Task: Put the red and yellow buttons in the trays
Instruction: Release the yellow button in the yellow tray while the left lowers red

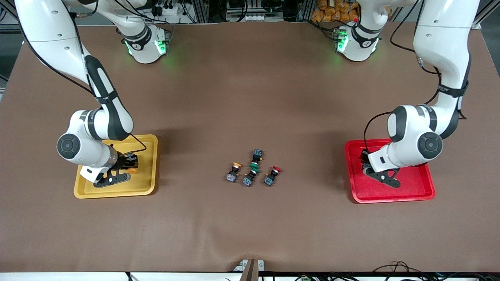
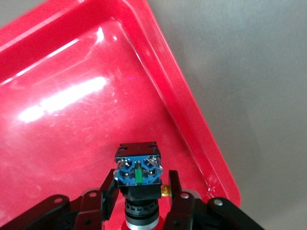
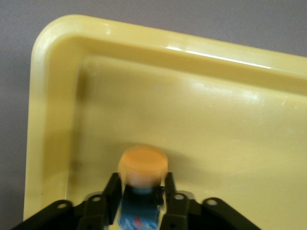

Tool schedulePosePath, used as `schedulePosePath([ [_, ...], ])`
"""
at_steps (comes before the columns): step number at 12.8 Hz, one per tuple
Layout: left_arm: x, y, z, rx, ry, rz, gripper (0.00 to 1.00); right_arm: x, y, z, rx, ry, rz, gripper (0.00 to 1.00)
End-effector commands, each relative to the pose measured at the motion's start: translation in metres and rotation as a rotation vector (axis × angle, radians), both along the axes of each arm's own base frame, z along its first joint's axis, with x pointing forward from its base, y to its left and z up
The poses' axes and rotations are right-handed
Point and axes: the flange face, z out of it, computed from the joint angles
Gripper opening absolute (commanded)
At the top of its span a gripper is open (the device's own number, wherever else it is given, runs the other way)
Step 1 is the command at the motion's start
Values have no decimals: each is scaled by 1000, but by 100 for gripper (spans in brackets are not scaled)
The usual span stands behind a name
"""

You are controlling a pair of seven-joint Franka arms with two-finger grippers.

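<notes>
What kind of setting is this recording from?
Probably a robotics lab bench: a brown-covered table with arm bases bolted along one edge, a yellow tray and a red tray at its ends, and small push-button switches between them.

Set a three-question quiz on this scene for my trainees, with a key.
1. How many loose switches lie on the table?
2. True or false: the left gripper holds a switch over the red tray.
3. The button at the right gripper, over the yellow tray, has a cap that is: A green, B orange, C red.

Key: 1. four; 2. true; 3. B.
</notes>
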Motion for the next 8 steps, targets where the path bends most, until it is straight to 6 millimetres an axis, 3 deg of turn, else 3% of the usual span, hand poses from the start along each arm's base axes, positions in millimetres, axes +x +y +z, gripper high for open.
schedulePosePath([
  [1,1,6,0,4,-18,-33,0,0,-2,2,18,-10,-14,100],
  [3,2,8,-11,3,-25,-34,0,0,-1,8,19,-11,-17,100],
  [5,0,8,-15,4,-17,-33,1,2,9,36,21,-19,-24,100],
  [6,0,9,-17,4,-14,-31,28,2,18,53,22,-22,-47,100],
  [7,0,9,-15,4,-15,-31,96,2,41,73,24,-33,-73,100],
  [8,0,9,-14,4,-12,-31,100,3,68,92,25,-45,-117,100],
])
